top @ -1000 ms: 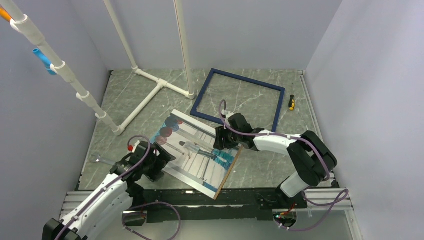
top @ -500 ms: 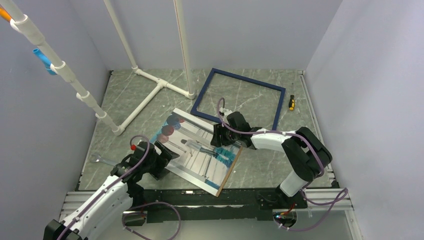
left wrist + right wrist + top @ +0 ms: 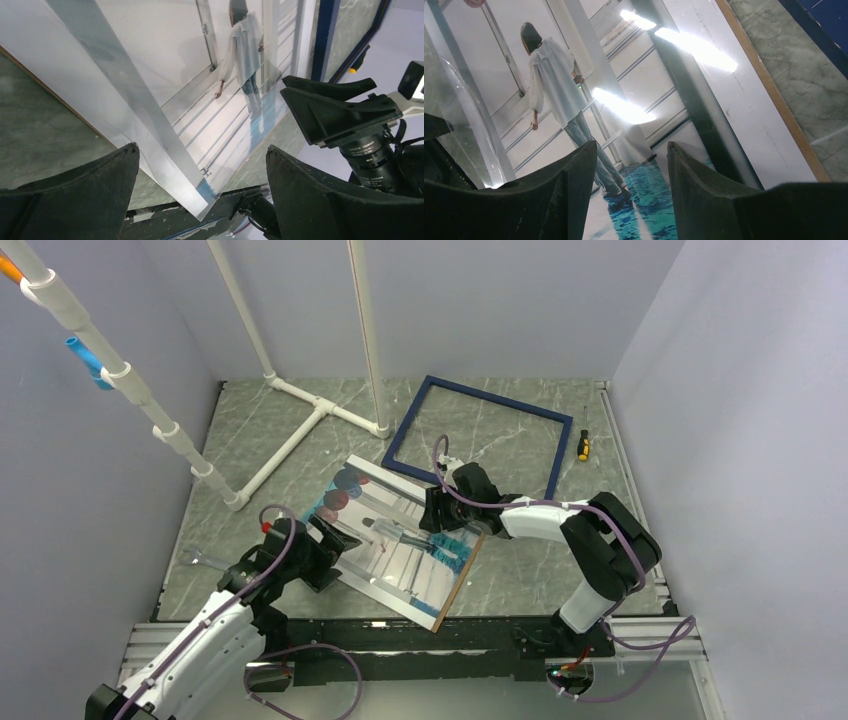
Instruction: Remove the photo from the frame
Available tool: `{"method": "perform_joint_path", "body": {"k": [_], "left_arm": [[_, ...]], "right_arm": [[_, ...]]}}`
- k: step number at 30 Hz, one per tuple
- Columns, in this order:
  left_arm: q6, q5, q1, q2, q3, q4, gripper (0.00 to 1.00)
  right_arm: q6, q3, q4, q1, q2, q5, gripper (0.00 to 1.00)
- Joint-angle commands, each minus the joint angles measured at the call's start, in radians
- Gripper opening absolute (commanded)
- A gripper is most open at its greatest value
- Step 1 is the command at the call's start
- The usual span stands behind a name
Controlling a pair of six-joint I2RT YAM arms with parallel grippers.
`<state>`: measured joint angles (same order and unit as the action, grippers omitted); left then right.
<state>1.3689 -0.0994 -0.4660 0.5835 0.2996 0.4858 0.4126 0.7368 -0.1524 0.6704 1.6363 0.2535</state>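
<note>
Currently on table: large rectangular glossy photo [image 3: 395, 540] with a white border, lying face up mid-table and turned at an angle. It rests on a plain brown backing board [image 3: 463, 573], whose edge shows along the photo's right side.
Frame: thin dark navy-blue rectangular picture frame [image 3: 403, 425], flat at the far right of the grey marbled table [image 3: 530, 570], with bare tabletop inside it. Its near-left corner sits just beside the photo's far edge.
Left gripper: the left gripper [image 3: 335, 545] is at the photo's left edge, jaws spread wide. In the wrist view the photo's near corner shows in the gap between the black fingers [image 3: 90, 195], and neither finger is closed against it.
Right gripper: the right gripper [image 3: 440, 532] is over the photo's right half, beside the blue patch. Its jaws are partly apart with the print showing between them. Whether the fingertips [image 3: 574, 170] touch the print cannot be told.
Obstruction: the right arm's wrist and camera stand over the photo's right half, facing the left gripper across the print.
Surroundings: white pipe structure [image 3: 300, 425], its T-shaped foot ending just beside the frame's left corner. A yellow-handled screwdriver [image 3: 583, 446] lies right of the frame, near the table's edge.
</note>
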Motion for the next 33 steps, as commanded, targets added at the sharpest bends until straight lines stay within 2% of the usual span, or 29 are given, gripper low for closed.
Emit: {"method": "perform_joint_path", "body": {"k": [1,5,13,17,26,29,33], "left_arm": [[0.016,-0.009,0.001,-0.023,0.047,-0.094,0.98],[0.027,-0.001,0.001,-0.041,0.013,-0.134,0.98],[0.012,-0.006,0.001,-0.012,0.018,-0.118,0.98],[-0.001,-0.003,0.001,-0.010,0.034,-0.078,0.98],[0.003,0.019,0.001,-0.041,0.032,-0.062,0.99],[-0.010,0.013,0.001,-0.024,0.049,-0.055,0.99],[-0.022,0.016,0.001,-0.006,0.056,-0.052,0.99]], "right_arm": [[0.003,-0.008,0.094,0.018,0.036,0.008,0.57],[-0.012,0.000,0.104,0.033,0.026,0.005,0.60],[-0.106,0.006,0.148,0.137,-0.132,-0.089,0.86],[-0.217,0.004,0.147,0.282,-0.219,-0.169,0.96],[-0.244,0.040,0.204,0.609,-0.238,-0.558,0.97],[-0.255,0.085,0.244,0.687,-0.184,-0.685,0.95],[-0.253,0.147,0.278,0.742,-0.085,-0.740,0.92]]}}
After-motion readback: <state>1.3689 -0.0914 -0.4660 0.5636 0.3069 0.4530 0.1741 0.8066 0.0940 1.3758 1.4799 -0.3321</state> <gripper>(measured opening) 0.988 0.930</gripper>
